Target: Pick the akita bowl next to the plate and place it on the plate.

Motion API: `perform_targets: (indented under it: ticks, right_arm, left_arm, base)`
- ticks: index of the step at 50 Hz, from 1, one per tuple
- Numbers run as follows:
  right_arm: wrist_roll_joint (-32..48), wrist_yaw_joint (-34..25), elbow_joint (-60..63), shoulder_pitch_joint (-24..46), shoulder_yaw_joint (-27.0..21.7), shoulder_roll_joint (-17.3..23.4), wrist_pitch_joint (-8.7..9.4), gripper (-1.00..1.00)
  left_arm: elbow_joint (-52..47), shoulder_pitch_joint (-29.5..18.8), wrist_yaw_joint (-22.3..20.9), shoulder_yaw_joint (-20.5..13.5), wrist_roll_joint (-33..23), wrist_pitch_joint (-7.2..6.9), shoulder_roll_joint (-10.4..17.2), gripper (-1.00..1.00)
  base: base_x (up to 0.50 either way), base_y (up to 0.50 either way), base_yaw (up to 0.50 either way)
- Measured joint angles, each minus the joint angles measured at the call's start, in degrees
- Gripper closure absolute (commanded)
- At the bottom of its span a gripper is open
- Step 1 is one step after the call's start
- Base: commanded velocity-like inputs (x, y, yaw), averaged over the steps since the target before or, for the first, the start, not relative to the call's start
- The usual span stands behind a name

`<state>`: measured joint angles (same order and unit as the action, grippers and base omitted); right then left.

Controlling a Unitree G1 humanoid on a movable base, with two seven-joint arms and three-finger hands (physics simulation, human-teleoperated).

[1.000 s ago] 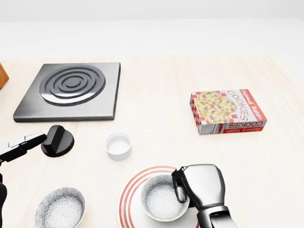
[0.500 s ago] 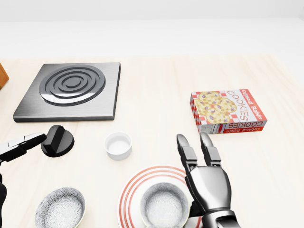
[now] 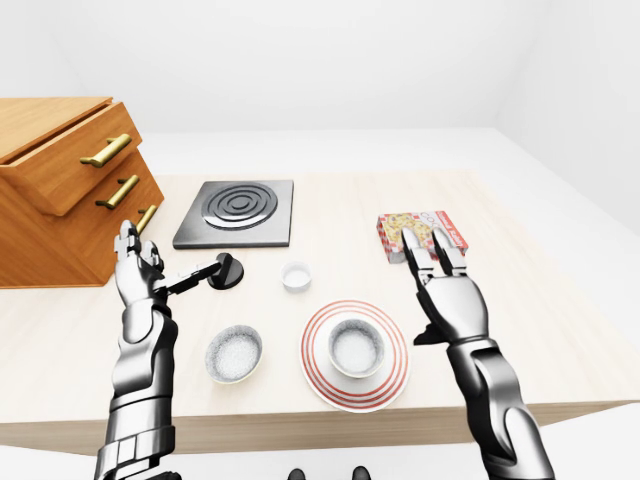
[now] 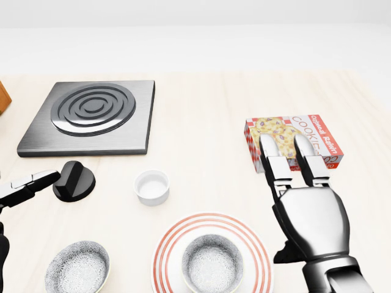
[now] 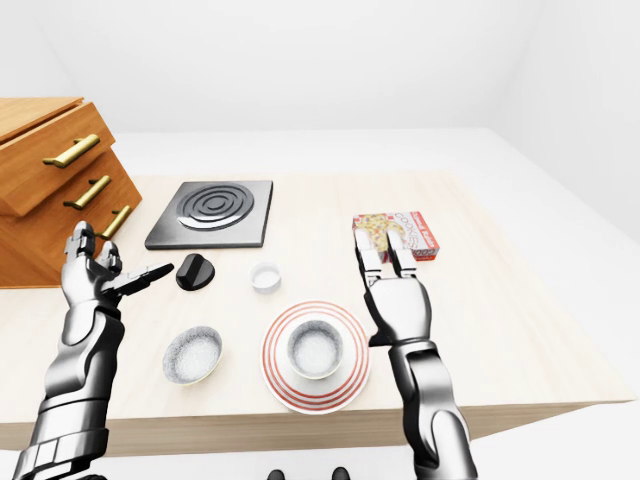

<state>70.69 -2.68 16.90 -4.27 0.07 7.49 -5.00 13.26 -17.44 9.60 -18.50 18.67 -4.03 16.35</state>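
My right hand (image 4: 308,215) has let go. A second ago its fingers were curled over the rim of the akita bowl (image 4: 212,265); half a second ago they opened above it. Now the hand has drawn off to the right of the plate (image 4: 166,247), clear of both, with its fingers (image 4: 275,163) spread and pointing toward the top of the head view. The bowl sits upright in the middle of the red-ringed plate, close to the counter (image 4: 201,122) edge at the bottom of that view. I judge the placing done, with only the withdrawal left.

My left hand (image 3: 136,268) is raised near the counter's left edge, its fingers open and holding nothing. One finger reaches toward the black knob (image 4: 74,180), and I cannot tell whether it touches. A second patterned bowl (image 4: 77,267) stands left of the plate by the same bottom edge, and a small white cup (image 4: 151,186) lies between the plate and the burner plate (image 4: 91,113).

In the head view the bottom edge cuts off the plate and both bowls, and little more than that one finger of the left hand shows. My right fingertips overlap the cookie box (image 4: 287,125) by the counter's right edge. Whether they hover over it or brush it, I cannot say. The right thumb is only a dark stub under the palm. The wooden drawer unit (image 3: 60,190) runs out of the eye views at the left
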Motion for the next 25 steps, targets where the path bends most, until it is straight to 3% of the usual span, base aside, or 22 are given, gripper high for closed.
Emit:
perform_targets:
  ticks: [10, 25]
  right_arm:
    - [-3.55, -7.43, 8.48, 0.80, -4.25, -0.18, 0.00, -1.00]
    - [-6.82, -12.38, 13.88, 0.95, -6.45, -0.75, 0.00, -1.00]
  left_arm:
    - [-0.08, 0.04, 0.03, 0.07, -0.06, -0.07, -0.08, -1.00]
    - [-0.29, 0.21, -0.03, 0.02, -0.10, -0.12, -0.15, -1.00]
  base:
    - [0.00, 0.00, 0.00]
    - [0.00, 0.00, 0.00]
